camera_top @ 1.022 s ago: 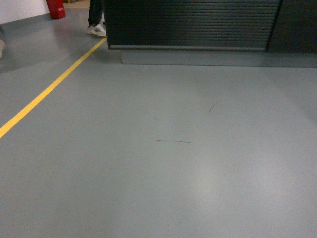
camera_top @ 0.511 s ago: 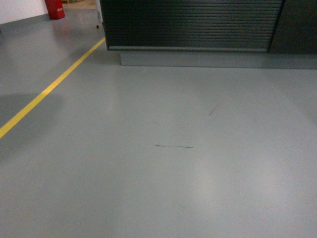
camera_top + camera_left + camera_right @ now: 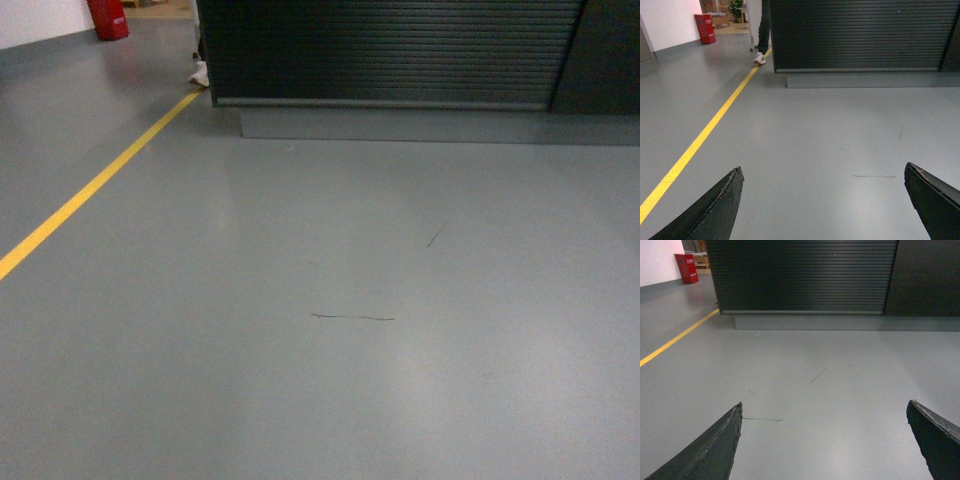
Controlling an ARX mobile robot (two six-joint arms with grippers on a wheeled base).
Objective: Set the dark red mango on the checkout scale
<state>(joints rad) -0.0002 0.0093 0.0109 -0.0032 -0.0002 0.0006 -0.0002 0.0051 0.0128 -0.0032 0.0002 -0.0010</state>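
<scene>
Grey floor (image 3: 330, 380) fills the head view, with one checkout (image 3: 390, 50) at its far edge, slatted black front facing the robot. No mango or scale appears in any view. One yellow line (image 3: 90, 190) runs left of the checkout, toward one red bin (image 3: 108, 17). Left gripper (image 3: 822, 200) and right gripper (image 3: 825, 440) both gape wide, holding nothing. One white shoe (image 3: 759, 59) stands by the checkout's left corner.

All 3 views face forward over the grey floor (image 3: 330, 350) toward the checkout (image 3: 390, 50), wrist cameras lower.
</scene>
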